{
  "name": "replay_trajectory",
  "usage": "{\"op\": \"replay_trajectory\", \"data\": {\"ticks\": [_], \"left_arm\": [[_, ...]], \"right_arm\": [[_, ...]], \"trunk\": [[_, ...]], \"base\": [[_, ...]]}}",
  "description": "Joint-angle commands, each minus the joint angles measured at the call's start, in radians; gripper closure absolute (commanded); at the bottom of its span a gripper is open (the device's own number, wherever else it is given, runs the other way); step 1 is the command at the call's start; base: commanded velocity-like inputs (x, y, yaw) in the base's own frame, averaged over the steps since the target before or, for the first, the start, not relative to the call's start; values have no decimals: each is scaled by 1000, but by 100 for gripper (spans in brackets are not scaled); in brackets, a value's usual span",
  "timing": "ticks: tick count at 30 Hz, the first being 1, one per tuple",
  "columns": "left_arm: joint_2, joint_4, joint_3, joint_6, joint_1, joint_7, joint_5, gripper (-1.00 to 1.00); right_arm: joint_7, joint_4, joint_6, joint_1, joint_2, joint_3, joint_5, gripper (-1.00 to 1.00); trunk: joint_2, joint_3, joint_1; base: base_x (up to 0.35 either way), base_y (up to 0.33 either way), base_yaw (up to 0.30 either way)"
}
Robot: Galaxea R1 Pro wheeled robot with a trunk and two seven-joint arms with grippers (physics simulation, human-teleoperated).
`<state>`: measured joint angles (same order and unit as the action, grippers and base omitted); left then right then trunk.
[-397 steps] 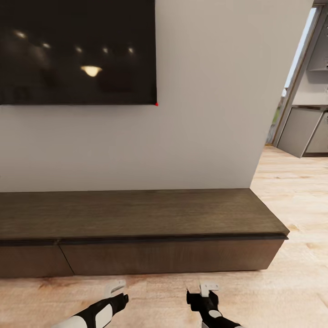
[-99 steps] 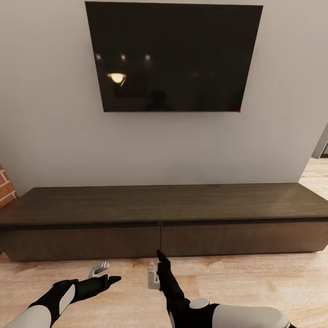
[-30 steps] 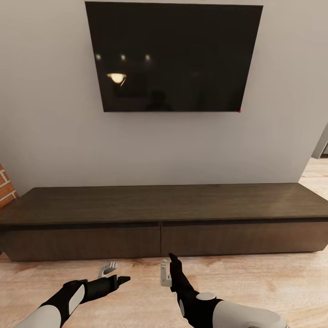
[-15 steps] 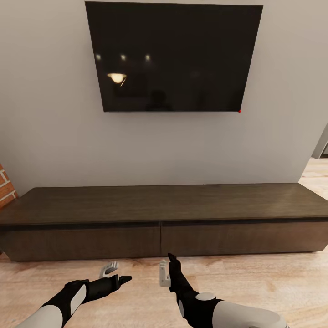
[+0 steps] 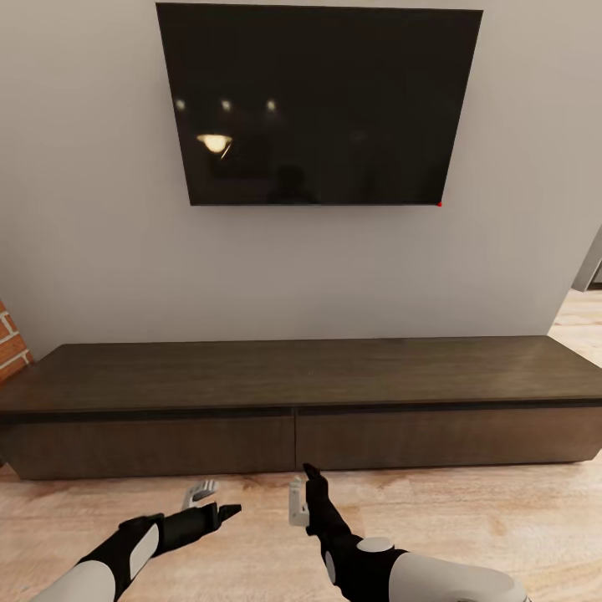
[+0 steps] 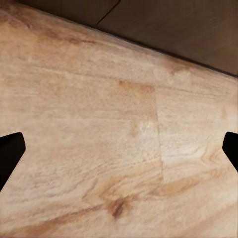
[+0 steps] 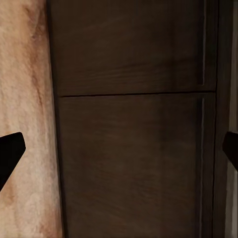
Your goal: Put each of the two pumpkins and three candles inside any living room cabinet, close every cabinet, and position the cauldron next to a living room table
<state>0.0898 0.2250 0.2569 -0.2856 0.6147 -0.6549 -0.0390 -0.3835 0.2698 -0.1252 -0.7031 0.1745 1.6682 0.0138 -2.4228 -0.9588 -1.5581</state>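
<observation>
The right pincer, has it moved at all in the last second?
Yes, slightly. The right pincer has crept toward the cabinet, ending just below the seam between its two drawer fronts, a little leftward of where it was.

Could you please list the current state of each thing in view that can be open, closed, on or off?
cabinet: closed, both drawer fronts flush, nothing on top.
left drawer front: shut.
right drawer front: shut.
television: screen dark, mounted on the wall.
left gripper: open, empty, above the floor.
right gripper: open, empty, pointing at the seam between the drawer fronts.
</observation>
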Motion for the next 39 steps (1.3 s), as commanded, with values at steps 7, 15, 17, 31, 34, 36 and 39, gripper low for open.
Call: {"op": "replay_trajectory", "data": {"ticks": [7, 15, 17, 31, 34, 36, 39], "left_arm": [[1, -23, 4, 5, 0, -3, -4, -100], [0, -26, 3, 6, 0, -3, -3, -100], [0, -27, 3, 6, 0, -2, -3, -100], [-13, -54, 2, 57, 0, 1, -2, -100], [-14, -57, 3, 62, 0, 1, -2, -100], [-14, -58, 3, 64, 0, 1, -2, -100], [-14, -59, 3, 66, 0, 1, -2, -100]], "right_arm": [[-69, 3, -10, -1, 0, 8, 0, -100], [-82, 3, 19, -1, 0, 6, -1, -100], [-83, 1, 58, -1, 0, 6, -3, -100], [-86, -3, 144, -1, -6, 5, -12, -100], [-85, -4, 145, -1, -8, 5, -48, -100], [-84, -5, 145, -1, -13, 5, -95, -100], [-84, -3, 146, -1, -23, 7, -171, -100]], "trunk": [[0, -1, 0], [0, -1, 0], [0, -1, 0], [0, -1, 0], [0, -1, 0], [0, -1, 0], [0, -1, 0]], "base": [[0, 0, 0], [0, 0, 0], [0, 0, 0], [0, 0, 0], [0, 0, 0], [0, 0, 0], [0, 0, 0]]}}
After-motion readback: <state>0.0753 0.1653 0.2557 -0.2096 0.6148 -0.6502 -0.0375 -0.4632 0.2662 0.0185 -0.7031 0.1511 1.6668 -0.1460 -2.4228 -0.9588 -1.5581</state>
